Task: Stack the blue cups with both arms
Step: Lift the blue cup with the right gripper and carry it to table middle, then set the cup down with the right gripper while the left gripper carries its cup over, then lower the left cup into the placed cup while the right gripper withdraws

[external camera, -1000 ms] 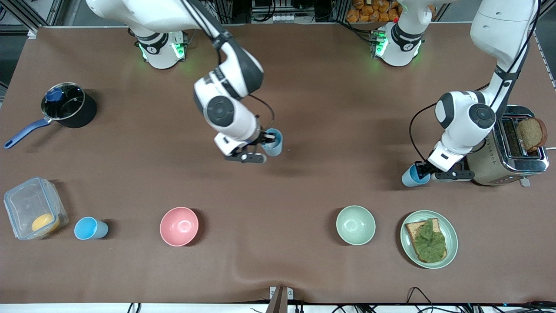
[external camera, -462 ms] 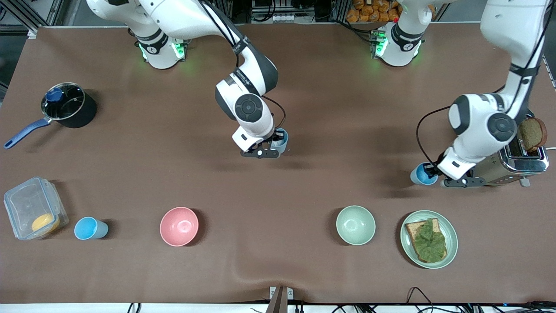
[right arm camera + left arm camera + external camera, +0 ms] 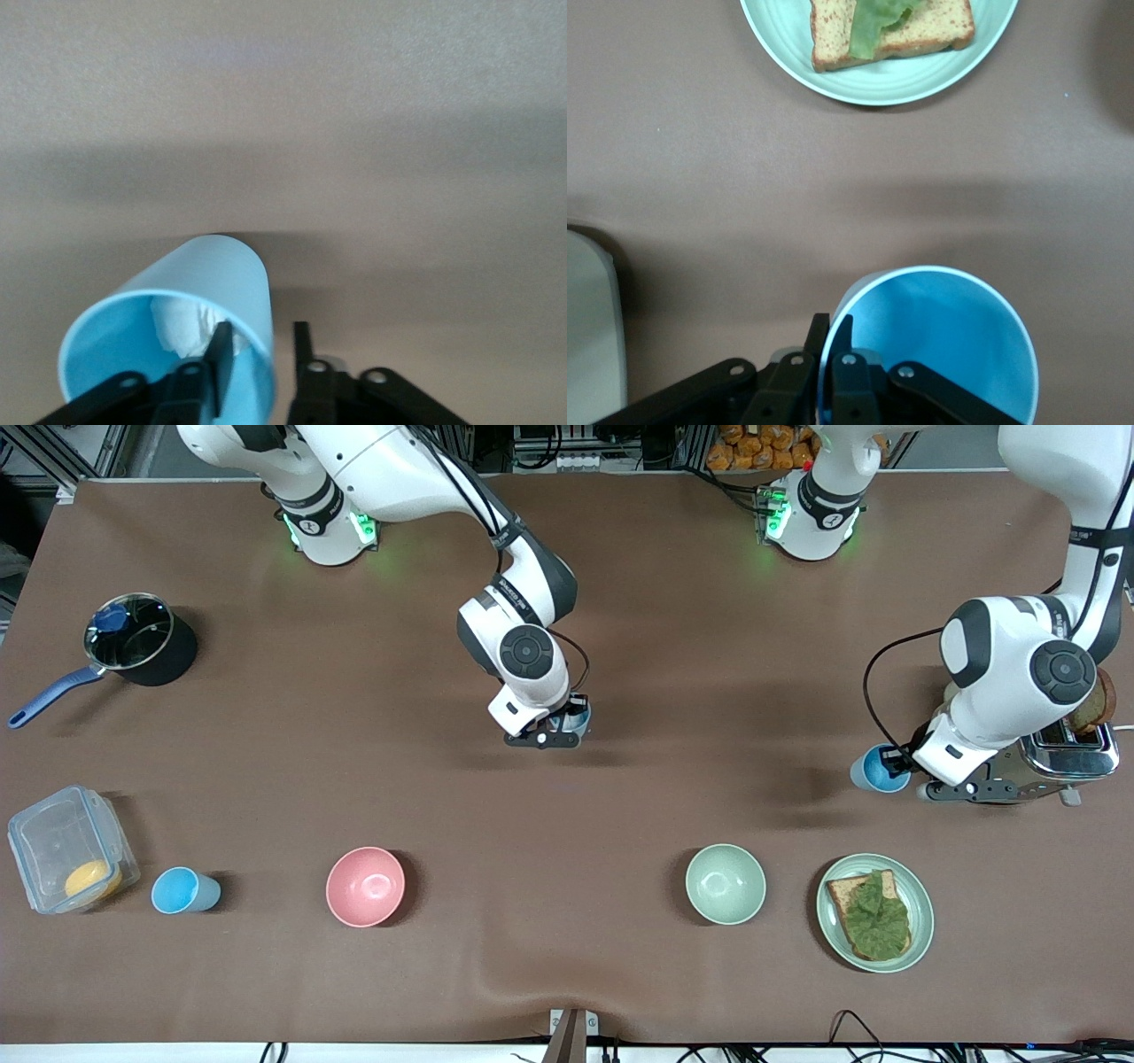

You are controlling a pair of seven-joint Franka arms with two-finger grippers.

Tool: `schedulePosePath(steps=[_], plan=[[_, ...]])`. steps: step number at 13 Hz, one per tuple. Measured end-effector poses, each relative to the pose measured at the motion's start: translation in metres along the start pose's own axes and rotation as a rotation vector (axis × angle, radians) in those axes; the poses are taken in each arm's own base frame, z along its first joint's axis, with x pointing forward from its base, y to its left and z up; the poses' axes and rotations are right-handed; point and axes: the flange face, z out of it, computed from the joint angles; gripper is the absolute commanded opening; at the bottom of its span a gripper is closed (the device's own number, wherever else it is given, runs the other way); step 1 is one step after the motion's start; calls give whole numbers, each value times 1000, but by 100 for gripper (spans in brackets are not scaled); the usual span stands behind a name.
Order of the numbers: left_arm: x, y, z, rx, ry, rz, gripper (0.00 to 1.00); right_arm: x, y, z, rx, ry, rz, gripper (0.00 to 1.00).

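Blue cup point(image 3: 177, 319) holding white wad: right claw point(image 3: 261, 350) parted astride wall. Left claw point(image 3: 830, 341) pinching second cup point(image 3: 939, 341).

Robot lab — aluminium framing point(image 3: 89, 447), cabled table point(image 3: 620, 540).

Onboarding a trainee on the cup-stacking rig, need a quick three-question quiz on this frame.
1. True or false: the left pincer is clamped on the rim of the toaster-side cup.
2. The right pincer has one finger inside the mid-table cup. What else is in that cup? A) a white crumpled wad B) bread C) lettuce
3. Fill in: the free cup stands between the pink bowl and the ____.

Key: 1 true; 2 A; 3 clear container.
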Motion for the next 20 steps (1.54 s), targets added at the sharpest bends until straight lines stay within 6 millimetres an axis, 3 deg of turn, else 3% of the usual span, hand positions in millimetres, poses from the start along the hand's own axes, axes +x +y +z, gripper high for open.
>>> schedulePosePath(steps=[2,3,6,9,11,14,17,20], plan=[[-1,10,-11,-4,4,-11,0,10,1,-18,19,30,10,100],[-2,18,-17,-8,9,-25,0,18,4,-38,36,56,21,100],[-7,67,-32,-28,18,-107,0,43,37,-122,69,129,72,100],[-21,145,-41,-61,18,-196,0,58,96,-200,52,135,74,100],[-36,202,-51,-88,19,-253,0,64,140,-237,31,105,32,100],[-59,281,-69,-131,19,-312,0,73,208,-274,13,54,-47,100],[-101,367,-65,-151,-20,-330,0,84,274,-294,3,18,-137,100],[-128,436,-59,-164,-43,-347,0,85,324,-326,-7,-18,-199,100]])
